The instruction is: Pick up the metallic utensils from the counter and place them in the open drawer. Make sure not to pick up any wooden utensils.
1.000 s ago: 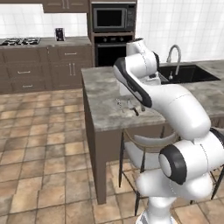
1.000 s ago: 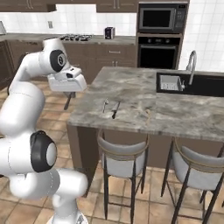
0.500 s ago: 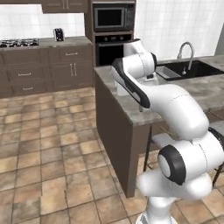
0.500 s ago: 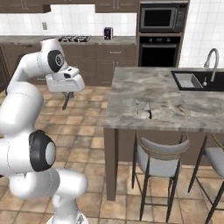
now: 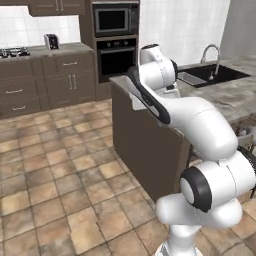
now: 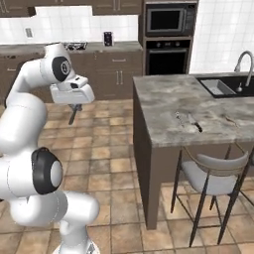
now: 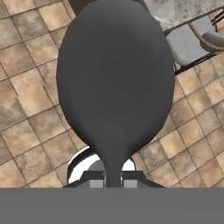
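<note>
claw (image 6: 74,110) is being kept nearly closed on dark grey long-handled spoon (image 7: 114,87) | spoon is being carried over tiled floor, clear of grey-brown marbled stone desk (image 6: 173,99) | risk: thin handle being pinched, slip likely if swung

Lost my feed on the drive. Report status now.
Tool shut on dark grey spoon, held over the floor tiles. Fork and knife lie on the counter. Nothing blocking.
</note>
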Tool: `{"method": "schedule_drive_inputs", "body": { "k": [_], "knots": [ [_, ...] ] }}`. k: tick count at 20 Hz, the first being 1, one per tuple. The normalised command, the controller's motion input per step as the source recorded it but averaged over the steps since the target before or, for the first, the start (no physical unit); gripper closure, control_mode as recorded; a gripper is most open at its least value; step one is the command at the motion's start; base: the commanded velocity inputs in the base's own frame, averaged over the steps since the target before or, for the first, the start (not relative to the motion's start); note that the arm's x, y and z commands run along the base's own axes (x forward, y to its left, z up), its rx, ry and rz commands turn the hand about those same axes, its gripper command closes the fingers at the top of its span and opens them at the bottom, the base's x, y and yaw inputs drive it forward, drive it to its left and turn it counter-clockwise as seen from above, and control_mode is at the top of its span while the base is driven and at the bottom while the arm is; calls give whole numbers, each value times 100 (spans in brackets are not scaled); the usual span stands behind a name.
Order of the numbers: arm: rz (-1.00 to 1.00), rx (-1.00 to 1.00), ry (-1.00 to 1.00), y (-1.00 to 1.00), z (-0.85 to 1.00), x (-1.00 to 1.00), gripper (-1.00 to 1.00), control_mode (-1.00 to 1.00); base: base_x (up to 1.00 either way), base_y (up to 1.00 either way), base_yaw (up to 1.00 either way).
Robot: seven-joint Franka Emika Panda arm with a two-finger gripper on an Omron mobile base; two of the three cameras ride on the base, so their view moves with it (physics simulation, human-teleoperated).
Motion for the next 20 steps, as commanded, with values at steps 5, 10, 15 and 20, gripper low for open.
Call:
{"method": "schedule_drive_inputs", "body": {
  "k": [5,10,15,20],
  "knots": [
    [0,0,0,0,0,0,100,100,57,100,-15],
    [0,0,0,0,0,0,100,100,93,96,5],
    [0,0,0,0,0,0,100,100,100,66,27],
    [0,0,0,0,0,0,100,100,100,34,32]
  ]
}}
